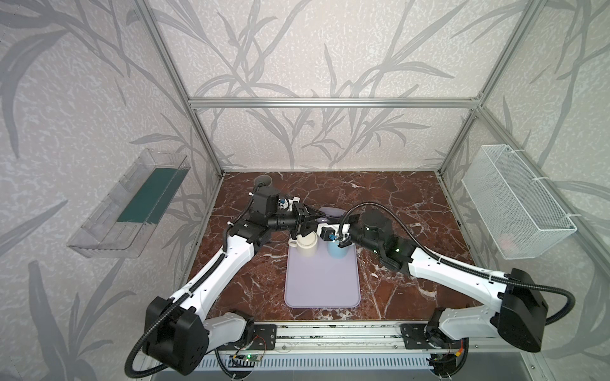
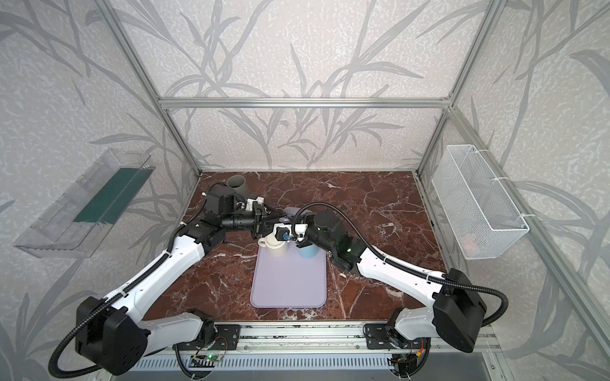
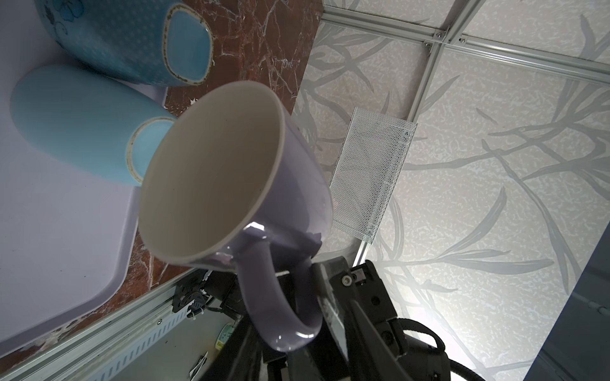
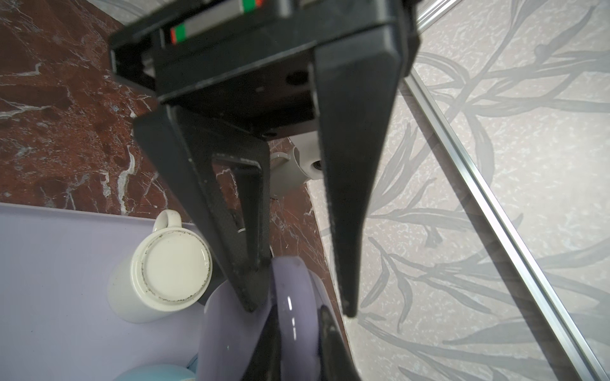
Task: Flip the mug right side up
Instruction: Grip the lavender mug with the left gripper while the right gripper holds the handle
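In the left wrist view the lilac mug (image 3: 224,174) was seen held clear of the desk (image 3: 264,39). It was tipped on its side, with its mouth turned to the camera and its handle (image 3: 280,297) among black fingers (image 3: 330,310). Behind it a blue mug (image 3: 76,122) and a dotted mug (image 3: 125,43) were stood bottom up on the mat (image 3: 49,247), just beside each other. A basket (image 3: 373,171) was hung on the wall beyond.

In the right wrist view the left claw (image 4: 299,309) was shown with its fingers (image 4: 356,198) apart, one on either side of the handle. Whether either pressed on it could not be told. The right claw (image 4: 297,325) was clamped on the same handle. A white mug (image 4: 165,267) was stood bottom up at the mat's left edge.

In both top views the two claws were found tip to tip above the far half of the mat, over the middle of the desk. The lilac mug was mostly hidden by them. The white mug was set to the left and the blue mug to the right, near each other. A grey cup (image 2: 238,185) was placed at the desk's far left corner.
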Available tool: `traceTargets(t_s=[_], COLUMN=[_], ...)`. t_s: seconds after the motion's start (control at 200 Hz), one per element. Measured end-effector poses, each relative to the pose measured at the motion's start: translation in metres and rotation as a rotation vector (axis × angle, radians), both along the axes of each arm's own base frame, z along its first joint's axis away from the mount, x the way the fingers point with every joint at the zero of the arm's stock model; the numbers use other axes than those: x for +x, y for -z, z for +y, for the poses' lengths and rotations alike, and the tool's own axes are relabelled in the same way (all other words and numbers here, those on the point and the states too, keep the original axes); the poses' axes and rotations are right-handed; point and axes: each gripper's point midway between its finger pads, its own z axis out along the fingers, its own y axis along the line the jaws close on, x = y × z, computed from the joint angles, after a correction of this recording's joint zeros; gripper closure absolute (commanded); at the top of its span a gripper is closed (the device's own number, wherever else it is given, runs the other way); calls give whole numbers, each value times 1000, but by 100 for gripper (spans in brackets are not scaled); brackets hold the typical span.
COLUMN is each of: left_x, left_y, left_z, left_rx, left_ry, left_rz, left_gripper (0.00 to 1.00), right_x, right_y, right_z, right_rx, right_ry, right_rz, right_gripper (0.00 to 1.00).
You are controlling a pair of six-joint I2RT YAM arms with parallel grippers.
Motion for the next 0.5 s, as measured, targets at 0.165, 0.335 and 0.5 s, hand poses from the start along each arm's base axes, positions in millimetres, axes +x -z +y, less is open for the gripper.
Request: traceTargets(t_s=[0.165, 0.335, 0.5], left_x=[0, -1, -3], left_y=[0, 4, 6], left_z=[0, 0, 1], left_rx=[0, 6, 11], left_ry=[-3, -5, -6], left_rz=[6, 27, 46], left_gripper=[65, 69, 72], right_x=[0, -2, -4], right_y=[-2, 0, 2], right_z=[1, 2, 2], right_rx=[-3, -10, -18], right_ry=[7, 16, 28], right_rz=[-35, -70, -97], right_gripper=[100, 100, 100])
